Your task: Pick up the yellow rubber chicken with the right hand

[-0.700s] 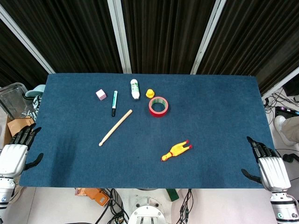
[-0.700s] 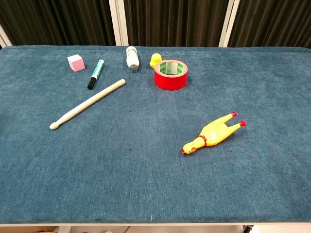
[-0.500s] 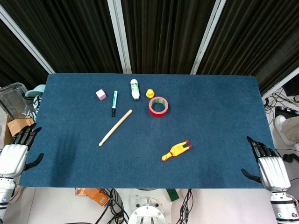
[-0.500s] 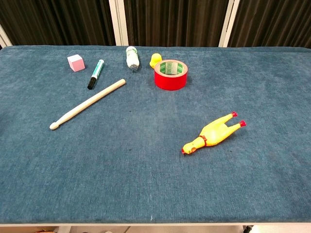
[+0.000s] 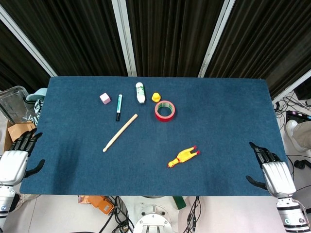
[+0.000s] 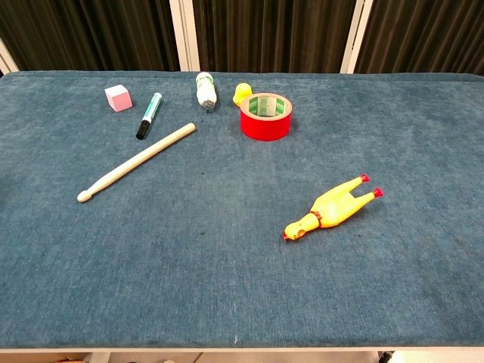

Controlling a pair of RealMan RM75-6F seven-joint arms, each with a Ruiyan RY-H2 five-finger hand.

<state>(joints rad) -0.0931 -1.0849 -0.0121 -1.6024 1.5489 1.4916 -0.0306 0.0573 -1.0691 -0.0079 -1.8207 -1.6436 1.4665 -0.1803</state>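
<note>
The yellow rubber chicken point(image 5: 183, 157) point(image 6: 333, 207) lies flat on the blue table, right of centre, its red feet pointing to the far right and its head toward the near left. My right hand point(image 5: 270, 167) hovers at the table's right front corner, well to the right of the chicken, fingers apart and holding nothing. At the left front corner my left hand point(image 5: 17, 158) is also open and empty. Neither hand shows in the chest view.
At the back of the blue table point(image 5: 228, 111) lie a red tape roll point(image 5: 164, 110), a small yellow duck point(image 5: 156, 97), a white bottle point(image 5: 140, 92), a green marker point(image 5: 118, 107), a pink cube point(image 5: 105, 98) and a wooden stick point(image 5: 120, 132).
My right hand has shifted slightly left and forward toward the table's edge. The chicken and the left hand have not moved.
</note>
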